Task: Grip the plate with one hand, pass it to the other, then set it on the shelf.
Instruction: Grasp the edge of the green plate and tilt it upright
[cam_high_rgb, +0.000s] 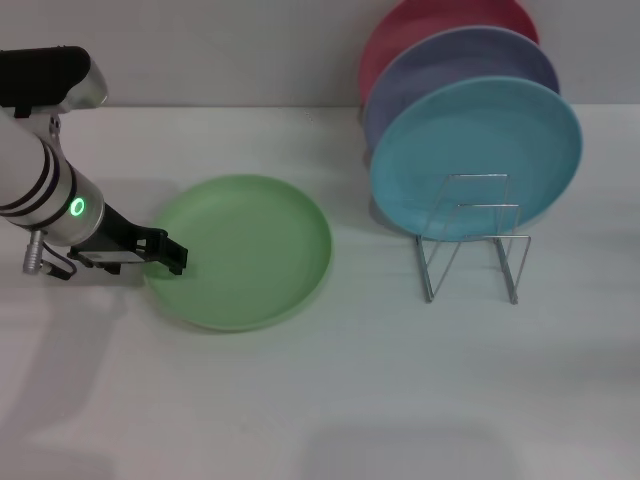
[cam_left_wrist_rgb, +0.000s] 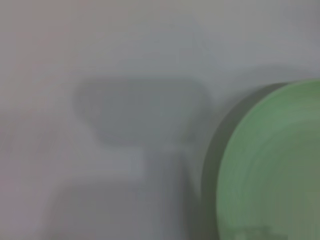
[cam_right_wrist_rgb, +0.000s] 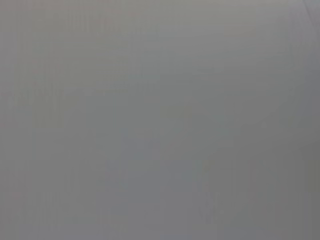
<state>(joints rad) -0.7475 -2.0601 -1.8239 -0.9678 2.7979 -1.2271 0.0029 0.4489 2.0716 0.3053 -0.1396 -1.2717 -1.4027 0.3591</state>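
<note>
Plate (cam_high_rgb: 245, 250), light green, is lying flat on the white table (cam_high_rgb: 320, 400), left of centre before you, with the wire shelf (cam_high_rgb: 472, 240) standing well apart to its right. That shelf is already carrying a light blue plate (cam_high_rgb: 478, 155), a lavender plate (cam_high_rgb: 450, 70) and a red plate (cam_high_rgb: 430, 25) stacked upright behind it.

Your left gripper (cam_high_rgb: 178, 257) is sitting low at the plate's left edge, its black fingers reaching onto the rim. You cannot tell from here how far the jaws are open, or whether they are truly pinching that rim.

The left wrist view is showing the plate's green edge (cam_left_wrist_rgb: 270, 165) just beside the camera, confirming how close the arm is sitting.

Your right gripper is not appearing in any view; its wrist camera is showing only blank grey.

The plate is lying to the right of the jaws, so the left arm is plainly the nearer one for the first grip.
</note>
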